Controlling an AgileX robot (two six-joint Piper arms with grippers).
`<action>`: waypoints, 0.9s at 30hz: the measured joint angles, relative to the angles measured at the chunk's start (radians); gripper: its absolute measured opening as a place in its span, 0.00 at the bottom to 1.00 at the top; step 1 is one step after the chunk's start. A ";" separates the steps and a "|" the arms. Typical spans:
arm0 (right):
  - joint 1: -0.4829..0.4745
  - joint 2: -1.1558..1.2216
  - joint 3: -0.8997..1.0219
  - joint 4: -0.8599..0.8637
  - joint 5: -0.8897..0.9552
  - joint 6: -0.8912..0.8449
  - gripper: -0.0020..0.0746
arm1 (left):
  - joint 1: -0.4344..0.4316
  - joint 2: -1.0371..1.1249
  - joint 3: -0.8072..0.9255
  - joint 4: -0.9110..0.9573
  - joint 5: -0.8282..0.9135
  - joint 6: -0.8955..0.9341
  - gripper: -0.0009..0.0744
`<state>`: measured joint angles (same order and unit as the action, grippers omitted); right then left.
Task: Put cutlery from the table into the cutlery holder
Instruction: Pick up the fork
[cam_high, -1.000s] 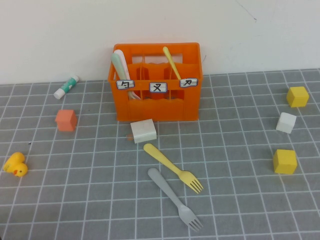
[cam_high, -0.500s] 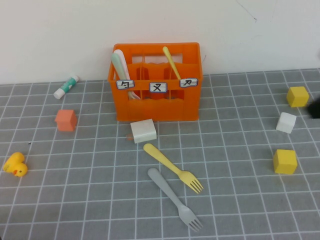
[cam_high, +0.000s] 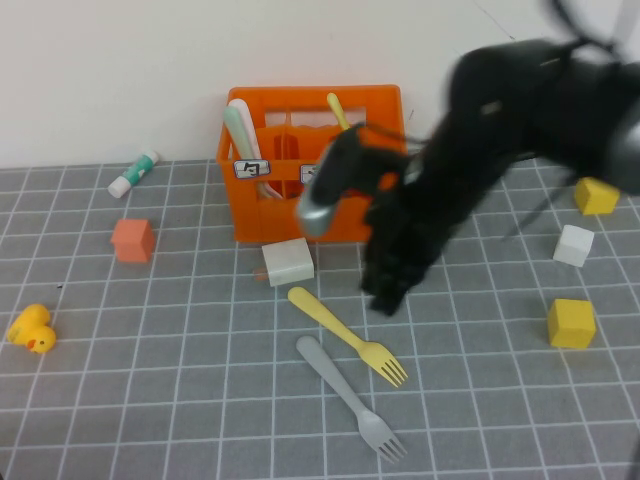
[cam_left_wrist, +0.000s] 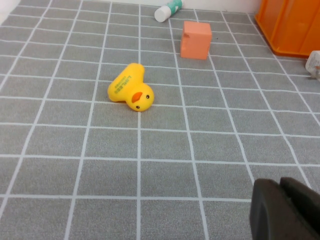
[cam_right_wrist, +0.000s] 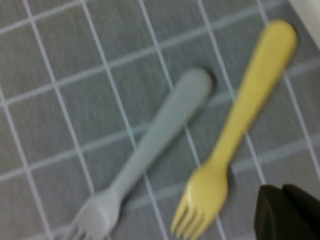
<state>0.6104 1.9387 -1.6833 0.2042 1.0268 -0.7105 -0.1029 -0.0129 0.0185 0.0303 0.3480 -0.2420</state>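
Observation:
The pale yellow fork (cam_high: 345, 335) and the light grey fork (cam_high: 345, 395) lie side by side on the tiled table (cam_high: 150, 400), in front of the orange cutlery holder (cam_high: 265, 215). My right arm reaches in from the right, over the holder's right half. My right gripper (cam_high: 385, 295) hangs just right of the yellow fork's handle, above the table. In the right wrist view the yellow fork (cam_right_wrist: 250, 110) and grey fork (cam_right_wrist: 160, 135) lie below the shut, empty right gripper (cam_right_wrist: 287, 212). My left gripper (cam_left_wrist: 285, 210) is shut and empty, low over the table's left part.
A white block (cam_high: 288, 261) lies against the holder's front. A salmon cube (cam_high: 132, 240), a rubber duck (cam_high: 30, 328) and a glue stick (cam_high: 133, 173) are at the left. Two yellow cubes (cam_high: 571, 322) and a white cube (cam_high: 573, 245) are at the right. A mint-green utensil (cam_high: 240, 135) stands in the holder.
My right arm has swept in from the right edge to above the forks and now covers the holder's right half. The forks and blocks have not moved.

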 joint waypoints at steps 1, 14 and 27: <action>0.014 0.030 -0.027 -0.004 0.001 0.000 0.02 | 0.000 0.000 0.000 0.000 0.000 0.000 0.01; 0.026 0.205 -0.140 -0.004 -0.043 0.013 0.54 | 0.000 0.000 0.000 0.000 0.000 0.000 0.01; 0.026 0.308 -0.143 0.031 -0.177 0.100 0.57 | 0.000 0.000 0.000 0.000 0.000 -0.003 0.01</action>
<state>0.6366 2.2462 -1.8260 0.2349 0.8494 -0.6110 -0.1029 -0.0129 0.0185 0.0303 0.3480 -0.2445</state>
